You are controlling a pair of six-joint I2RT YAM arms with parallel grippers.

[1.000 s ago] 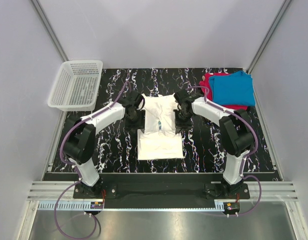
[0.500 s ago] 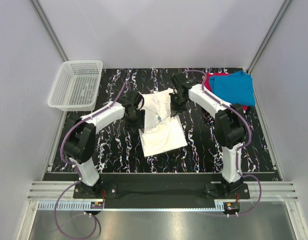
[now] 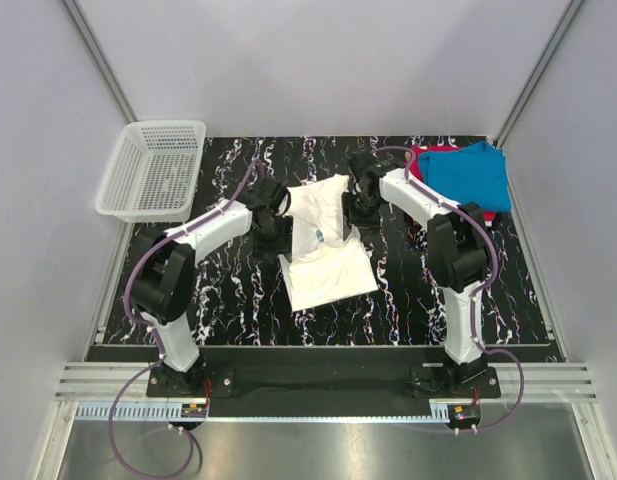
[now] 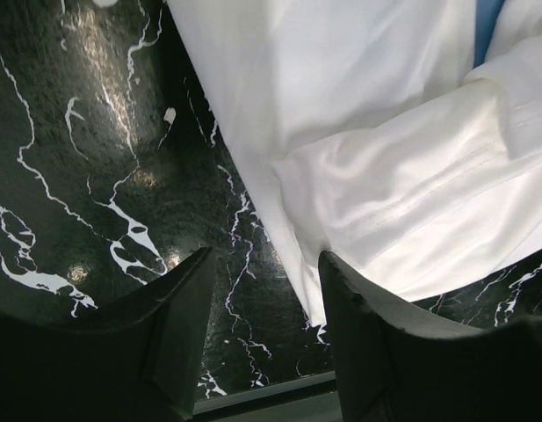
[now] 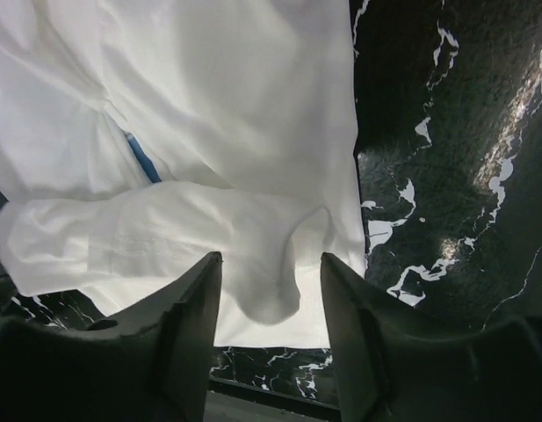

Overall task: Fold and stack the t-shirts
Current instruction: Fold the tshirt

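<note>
A folded white t-shirt (image 3: pixel 326 258) with a small blue logo (image 5: pixel 143 158) lies skewed in the middle of the black marble table (image 3: pixel 228 290). My left gripper (image 3: pixel 271 222) stands open at the shirt's left edge; in the left wrist view (image 4: pixel 266 303) the white cloth (image 4: pixel 385 132) just reaches its right finger (image 4: pixel 376 343). My right gripper (image 3: pixel 360 207) is open over the shirt's far right part. A loose hump of cloth (image 5: pixel 271 294) sits between its fingers, ungripped. A blue t-shirt (image 3: pixel 472 176) lies on a red one (image 3: pixel 420 160) at the far right.
A white mesh basket (image 3: pixel 153 168) stands at the table's far left corner, partly off the edge. Grey walls close in on three sides. Metal rails (image 3: pixel 318 380) run along the near edge by the arm bases.
The right gripper was shut on the white shirt, dragged its far part away from the bases so the shirt skewed, then opened and let go. The left gripper barely moved.
</note>
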